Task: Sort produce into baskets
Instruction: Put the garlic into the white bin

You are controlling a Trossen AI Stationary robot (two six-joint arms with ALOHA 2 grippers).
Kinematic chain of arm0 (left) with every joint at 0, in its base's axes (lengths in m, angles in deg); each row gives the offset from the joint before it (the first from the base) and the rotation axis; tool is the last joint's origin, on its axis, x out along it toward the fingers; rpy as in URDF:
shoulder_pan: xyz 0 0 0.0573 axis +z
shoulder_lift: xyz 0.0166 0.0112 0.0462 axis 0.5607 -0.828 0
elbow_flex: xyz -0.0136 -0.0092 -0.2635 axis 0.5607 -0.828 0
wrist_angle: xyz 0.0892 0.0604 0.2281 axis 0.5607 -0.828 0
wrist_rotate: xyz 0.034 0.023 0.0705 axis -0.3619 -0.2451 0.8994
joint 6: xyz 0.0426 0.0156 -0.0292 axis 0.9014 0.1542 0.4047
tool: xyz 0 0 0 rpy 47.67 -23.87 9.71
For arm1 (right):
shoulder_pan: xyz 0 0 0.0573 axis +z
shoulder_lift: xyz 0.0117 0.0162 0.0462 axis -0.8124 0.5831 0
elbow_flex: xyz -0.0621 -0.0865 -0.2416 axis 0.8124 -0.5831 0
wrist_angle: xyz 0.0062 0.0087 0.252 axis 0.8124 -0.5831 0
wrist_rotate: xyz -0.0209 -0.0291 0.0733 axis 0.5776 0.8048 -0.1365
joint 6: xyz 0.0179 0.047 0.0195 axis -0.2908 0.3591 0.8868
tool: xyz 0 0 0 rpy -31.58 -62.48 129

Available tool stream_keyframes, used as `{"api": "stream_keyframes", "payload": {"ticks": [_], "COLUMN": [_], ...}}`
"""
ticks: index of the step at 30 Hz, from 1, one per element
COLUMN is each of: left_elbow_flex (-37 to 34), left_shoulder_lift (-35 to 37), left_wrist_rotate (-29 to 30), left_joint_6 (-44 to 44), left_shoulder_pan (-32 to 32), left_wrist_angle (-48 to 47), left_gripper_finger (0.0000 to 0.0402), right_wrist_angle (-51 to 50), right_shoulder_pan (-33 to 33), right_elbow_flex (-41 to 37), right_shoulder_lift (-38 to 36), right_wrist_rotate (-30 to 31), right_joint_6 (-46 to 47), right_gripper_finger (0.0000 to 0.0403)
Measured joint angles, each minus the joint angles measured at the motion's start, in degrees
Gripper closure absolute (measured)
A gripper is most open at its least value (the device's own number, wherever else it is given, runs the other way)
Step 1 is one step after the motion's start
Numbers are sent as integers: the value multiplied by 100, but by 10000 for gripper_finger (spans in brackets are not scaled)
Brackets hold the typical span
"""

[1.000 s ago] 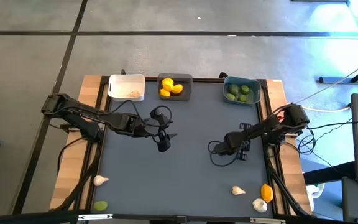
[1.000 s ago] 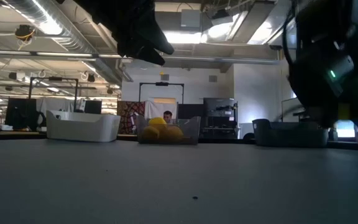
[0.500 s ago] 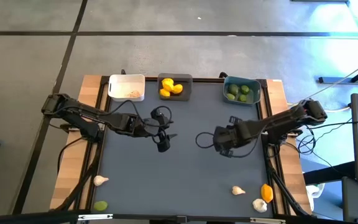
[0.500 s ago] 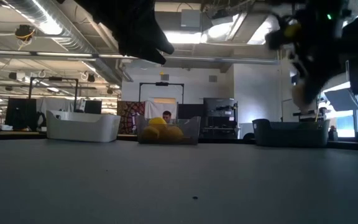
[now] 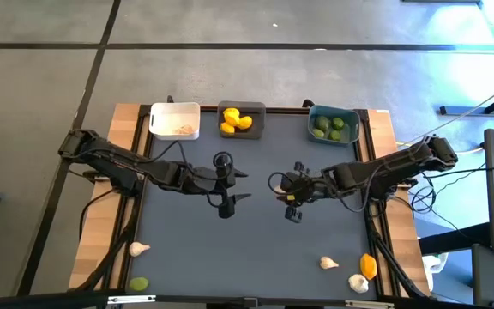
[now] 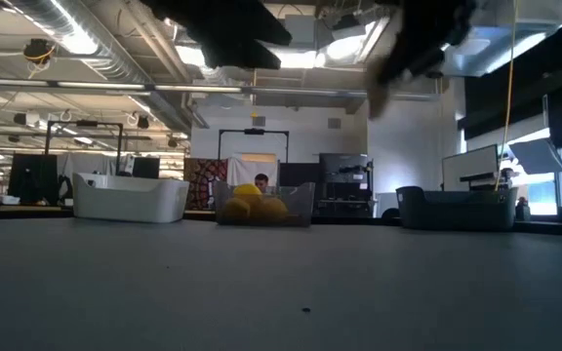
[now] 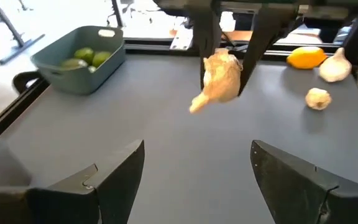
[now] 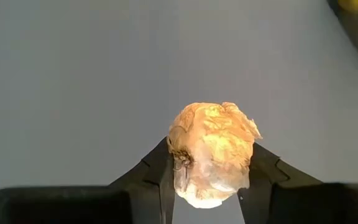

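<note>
Our right gripper [image 7: 222, 68] pinches a garlic bulb [image 8: 211, 149] mid-table; our left gripper [image 5: 231, 188] hangs spread opposite. Next, probably a handover toward the white bin [image 5: 175, 121].

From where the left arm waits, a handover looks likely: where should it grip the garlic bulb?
Grip the garlic bulb low on its round body, below the right end effector fingers pinching its sides, approaching head-on; the left end effector is already open facing it.

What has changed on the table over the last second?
The right hand, shut on a garlic bulb, swung from the table's right side toward the middle, facing the open left hand, which shifted only slightly. The white basket, grey basket, teal basket and the loose produce near the front edge stayed put.
</note>
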Motion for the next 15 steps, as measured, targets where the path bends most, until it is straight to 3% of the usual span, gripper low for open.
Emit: {"api": "stream_keyframes", "payload": {"ticks": [15], "left_elbow_flex": [-2], "left_shoulder_lift": [-811], "left_wrist_rotate": [63], "left_joint_6": [290], "left_shoulder_pan": [-231], "left_wrist_angle": [1493], "left_gripper_finger": [112], "right_wrist_angle": [2006], "right_shoulder_pan": [0], "right_elbow_flex": [0], "right_shoulder_lift": [-2], "right_wrist_rotate": [-937], "right_joint_6": [-354], "right_gripper_finger": [281]}}
